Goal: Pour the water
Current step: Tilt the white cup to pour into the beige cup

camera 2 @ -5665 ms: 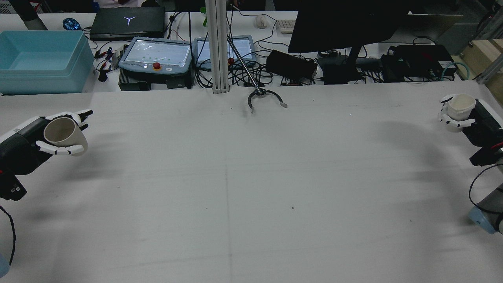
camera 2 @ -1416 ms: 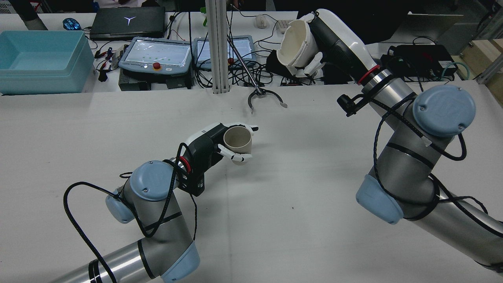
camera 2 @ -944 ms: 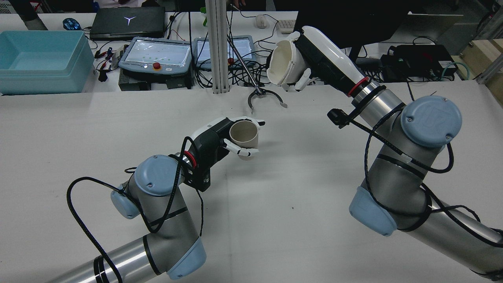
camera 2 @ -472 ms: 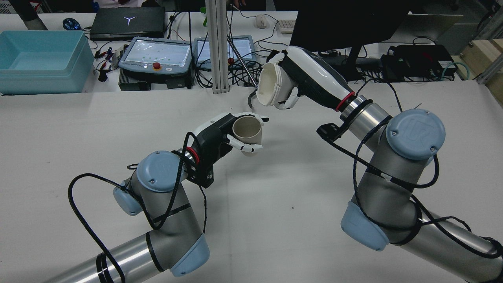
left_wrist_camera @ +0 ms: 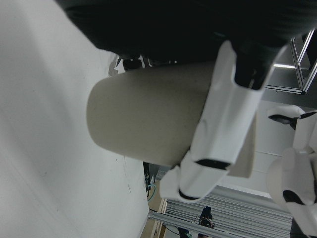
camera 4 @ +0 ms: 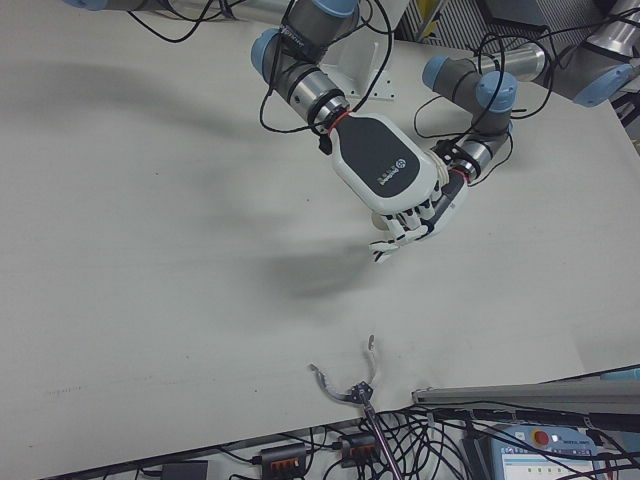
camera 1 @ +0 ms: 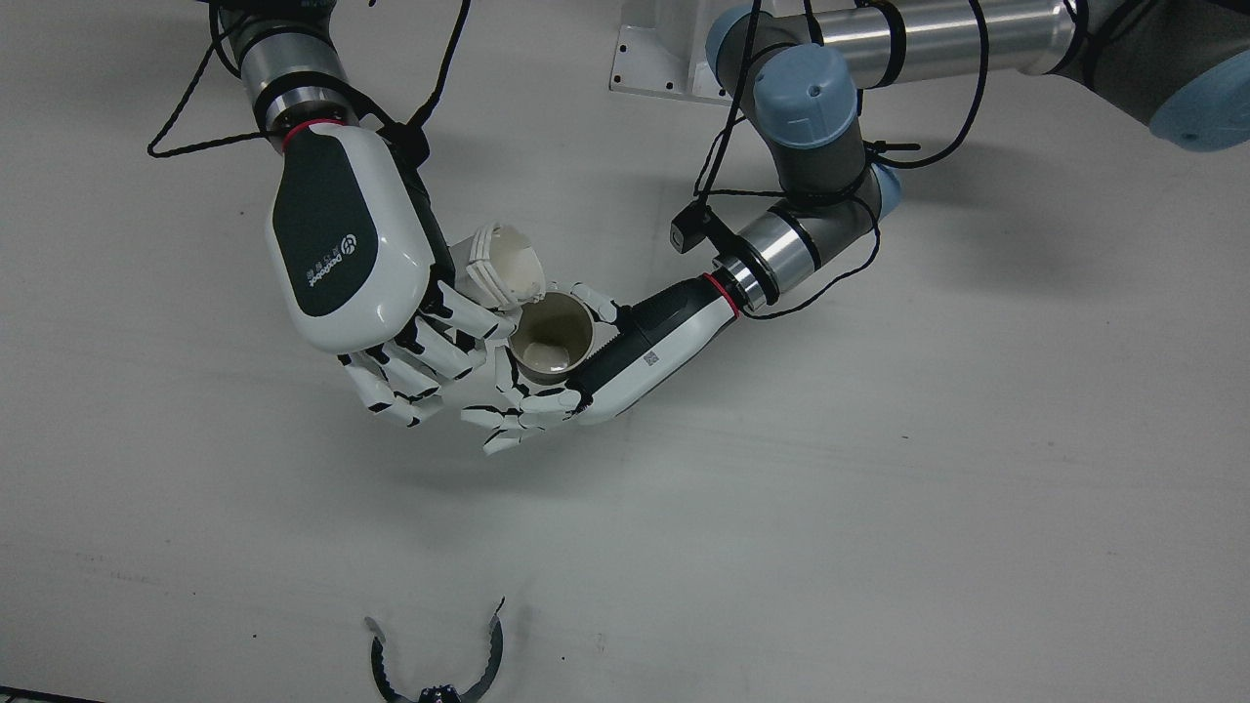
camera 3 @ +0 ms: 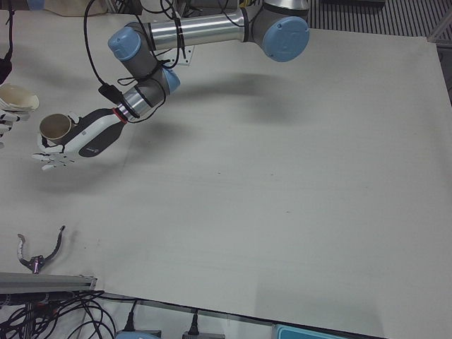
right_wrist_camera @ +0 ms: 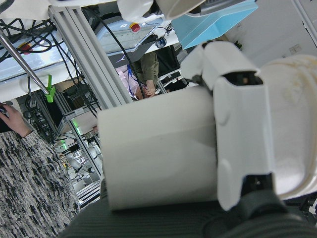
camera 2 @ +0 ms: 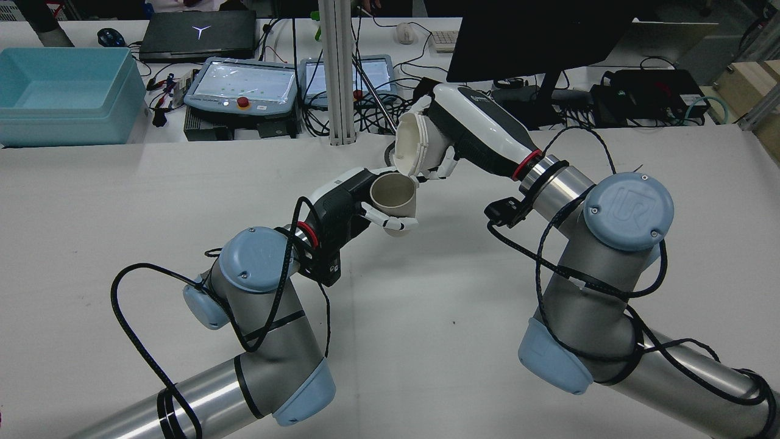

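Now the white cup (camera 2: 412, 145) is tipped, its mouth right over the beige cup (camera 2: 395, 194), mid-table toward the far side. The right hand (camera 2: 454, 137) is wrapped around the white one; the left hand (camera 2: 359, 207) clasps the beige cup, upright, above the table (camera 2: 548, 378).
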